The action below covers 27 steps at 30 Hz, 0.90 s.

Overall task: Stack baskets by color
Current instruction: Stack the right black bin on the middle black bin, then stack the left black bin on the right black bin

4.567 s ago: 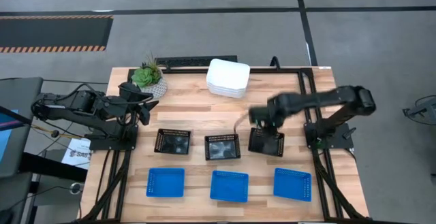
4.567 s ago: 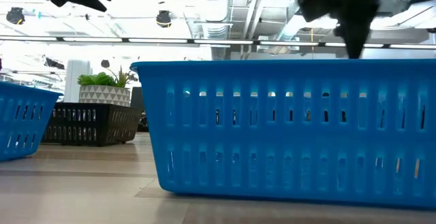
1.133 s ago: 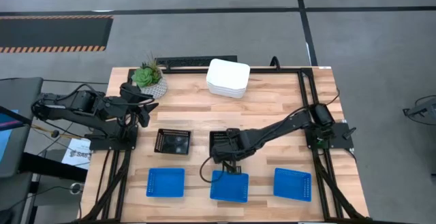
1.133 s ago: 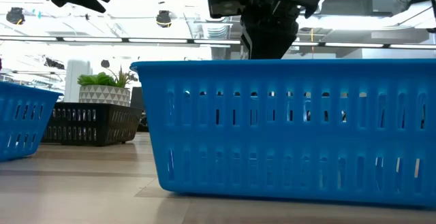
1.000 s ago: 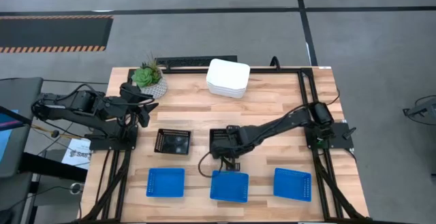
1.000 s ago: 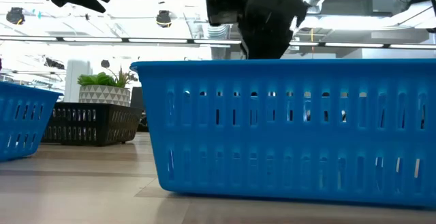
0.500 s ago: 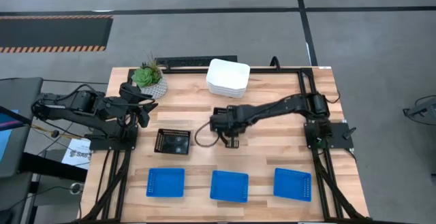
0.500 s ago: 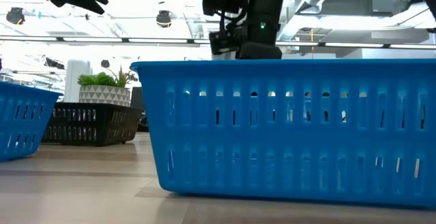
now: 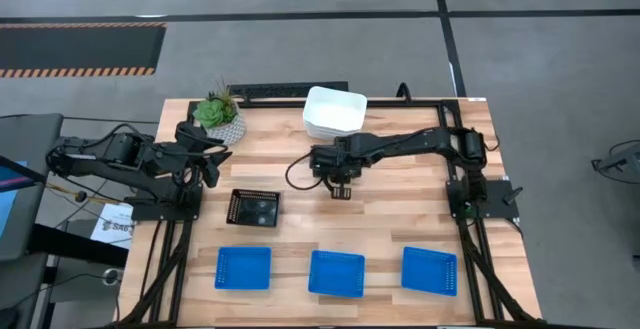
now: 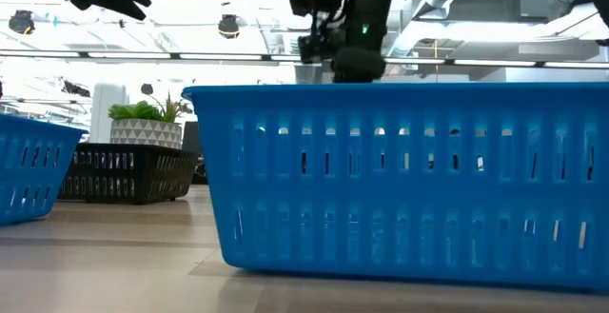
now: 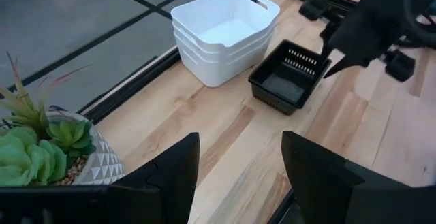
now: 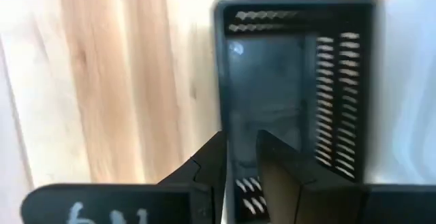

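My right gripper (image 9: 340, 177) is shut on a black mesh basket (image 11: 289, 79) just in front of the stacked white baskets (image 9: 335, 112), at the table's far middle. In the high view the arm hides most of that basket. Another black basket (image 9: 255, 207) rests flat on its bottom at mid-left. Three blue baskets (image 9: 244, 267) (image 9: 336, 272) (image 9: 429, 271) stand in a row along the near edge. My left gripper (image 11: 235, 183) waits open, raised above the table's far left near the plant. My right gripper holds the black basket by a wall near one corner (image 12: 223, 125), with one finger (image 12: 210, 161) outside the wall and one (image 12: 276, 166) inside. The fingers come from above, pointing steeply down. The basket sits about level, opening up; whether its bottom touches the table I cannot tell.
A potted green plant (image 9: 217, 116) stands at the far left corner, close to my left gripper. In the low view the middle blue basket (image 10: 409, 180) fills the foreground. Bare wood lies between the blue row and the black baskets.
My right gripper has carried the black basket away from the middle of the table, just behind the middle blue basket, toward the far edge. It now sits close to the white stack. The spot where the basket stood is bare wood.
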Motion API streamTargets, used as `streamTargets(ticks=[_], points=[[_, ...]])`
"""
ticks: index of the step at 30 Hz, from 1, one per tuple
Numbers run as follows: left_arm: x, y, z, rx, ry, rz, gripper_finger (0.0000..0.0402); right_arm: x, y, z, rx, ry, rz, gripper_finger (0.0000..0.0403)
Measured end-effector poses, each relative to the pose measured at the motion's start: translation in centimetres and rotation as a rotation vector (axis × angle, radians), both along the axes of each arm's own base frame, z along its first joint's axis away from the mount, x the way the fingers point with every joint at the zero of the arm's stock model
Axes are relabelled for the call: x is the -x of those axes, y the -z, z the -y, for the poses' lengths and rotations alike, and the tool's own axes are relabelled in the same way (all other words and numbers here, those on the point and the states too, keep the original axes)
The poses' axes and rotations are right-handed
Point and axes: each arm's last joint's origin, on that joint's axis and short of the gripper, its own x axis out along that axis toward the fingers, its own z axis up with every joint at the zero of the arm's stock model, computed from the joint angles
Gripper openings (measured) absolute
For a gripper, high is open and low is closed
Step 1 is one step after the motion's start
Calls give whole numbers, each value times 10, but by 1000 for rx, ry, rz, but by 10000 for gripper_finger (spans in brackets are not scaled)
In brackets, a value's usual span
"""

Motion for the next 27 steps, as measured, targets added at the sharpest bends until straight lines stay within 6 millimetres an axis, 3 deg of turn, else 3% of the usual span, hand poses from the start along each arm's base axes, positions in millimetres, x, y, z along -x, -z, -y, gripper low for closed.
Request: streamTargets(ticks=[6,9,14,20,27], points=[[1,1,0,18,12,-11,197,0,-41,-15,-9,-1,191,103],[1,2,1,44,40,-23,197,-10,-59,-33,-32,-34,384,103],[1,2,2,72,50,-19,197,-30,-71,-69,-38,-151,625,103],[1,2,2,79,44,-14,197,-66,-40,-87,-42,-201,780,103],[1,3,2,97,42,-10,197,-96,12,-68,-76,-180,761,103]])
